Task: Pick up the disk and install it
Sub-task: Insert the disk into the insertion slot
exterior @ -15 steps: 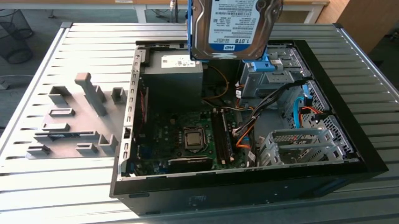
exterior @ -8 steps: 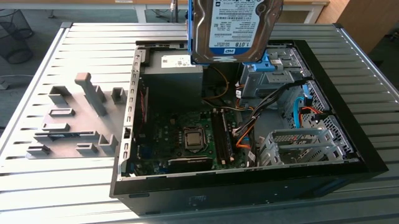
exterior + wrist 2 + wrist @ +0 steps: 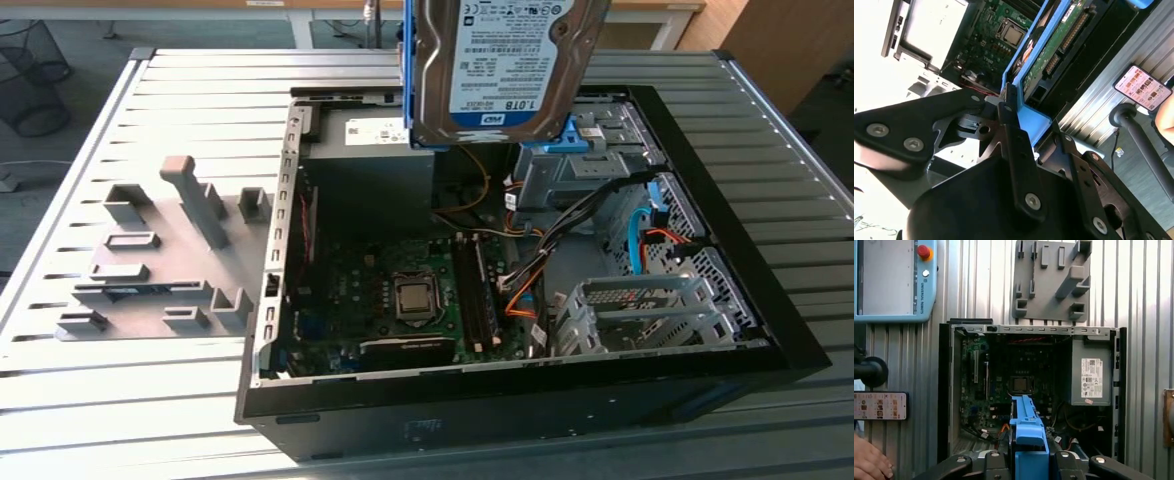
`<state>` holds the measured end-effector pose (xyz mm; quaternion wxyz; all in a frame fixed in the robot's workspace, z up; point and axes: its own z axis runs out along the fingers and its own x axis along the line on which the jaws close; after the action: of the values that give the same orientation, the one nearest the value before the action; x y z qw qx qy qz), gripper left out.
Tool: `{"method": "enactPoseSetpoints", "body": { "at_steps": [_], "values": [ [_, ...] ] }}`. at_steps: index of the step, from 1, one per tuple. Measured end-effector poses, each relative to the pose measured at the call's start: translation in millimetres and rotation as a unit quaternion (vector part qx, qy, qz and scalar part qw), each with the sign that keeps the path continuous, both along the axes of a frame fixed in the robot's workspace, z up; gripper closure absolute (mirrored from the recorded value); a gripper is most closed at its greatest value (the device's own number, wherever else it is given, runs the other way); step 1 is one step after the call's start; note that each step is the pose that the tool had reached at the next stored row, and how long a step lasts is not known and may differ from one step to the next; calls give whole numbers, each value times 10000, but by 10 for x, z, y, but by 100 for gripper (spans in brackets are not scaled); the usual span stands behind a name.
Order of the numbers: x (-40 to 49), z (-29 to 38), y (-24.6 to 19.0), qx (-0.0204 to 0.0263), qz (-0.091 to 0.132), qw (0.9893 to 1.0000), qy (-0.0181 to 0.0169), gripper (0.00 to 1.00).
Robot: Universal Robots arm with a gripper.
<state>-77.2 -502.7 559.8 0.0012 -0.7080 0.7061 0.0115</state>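
The disk [image 3: 494,70], silver with a white-and-blue label in a blue plastic bracket, hangs upright in the air over the far part of the open computer case [image 3: 787,340] in the exterior view. In both wrist views my gripper [image 3: 1030,127] [image 3: 1029,460] is shut on the disk's blue bracket [image 3: 1029,75] [image 3: 1028,425], with black fingers [image 3: 1010,130] on either side of it. The case's motherboard [image 3: 1019,385] lies well below the held disk.
Inside the case are a grey power-supply box [image 3: 1091,370], a silver drive cage [image 3: 641,310], a blue bracket [image 3: 587,140] and orange cables. A grey fixture plate [image 3: 160,260] lies beside the case. A phone [image 3: 879,405], a person's hand [image 3: 869,462] and a teach pendant [image 3: 894,280] are on the other side.
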Motion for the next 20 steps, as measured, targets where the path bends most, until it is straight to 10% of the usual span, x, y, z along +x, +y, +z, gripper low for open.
{"method": "enactPoseSetpoints", "body": {
  "at_steps": [20],
  "values": [
    [148,-36,-17,-2,1,10000,2,64]
  ]
}}
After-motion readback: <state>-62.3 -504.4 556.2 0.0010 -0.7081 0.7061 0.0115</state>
